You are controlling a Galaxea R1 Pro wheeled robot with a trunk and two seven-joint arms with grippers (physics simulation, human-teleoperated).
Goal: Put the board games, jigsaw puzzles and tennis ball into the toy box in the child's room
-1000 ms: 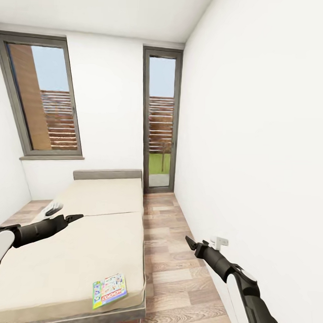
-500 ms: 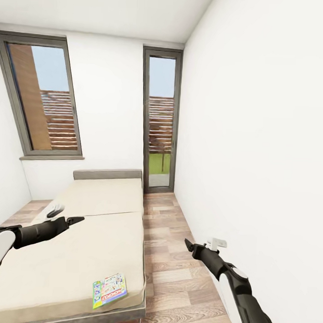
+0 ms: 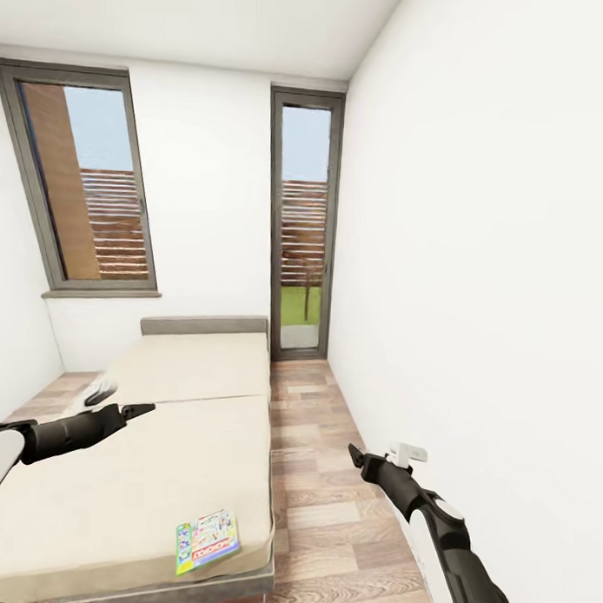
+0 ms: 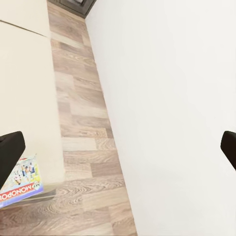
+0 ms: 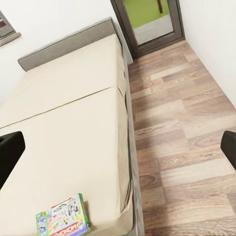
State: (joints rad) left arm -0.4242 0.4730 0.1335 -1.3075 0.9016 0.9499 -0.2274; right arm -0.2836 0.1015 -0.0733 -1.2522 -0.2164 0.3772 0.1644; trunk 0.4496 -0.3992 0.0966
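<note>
The Monopoly box [image 3: 208, 542] lay flat near the bed's [image 3: 139, 470] front corner, low in the frame. The left gripper [image 3: 132, 410], fingers apart, hovered over the mattress at left; the right gripper [image 3: 357, 456], fingers also apart, hung above the wooden floor [image 3: 321, 493].

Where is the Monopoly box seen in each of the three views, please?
Head view: Monopoly box on the bed's near corner, low and left of centre.
Left wrist view: at the lower left edge.
Right wrist view: at the bottom, left of centre.
Shared landmark: the wood floor beside the bed.
</note>
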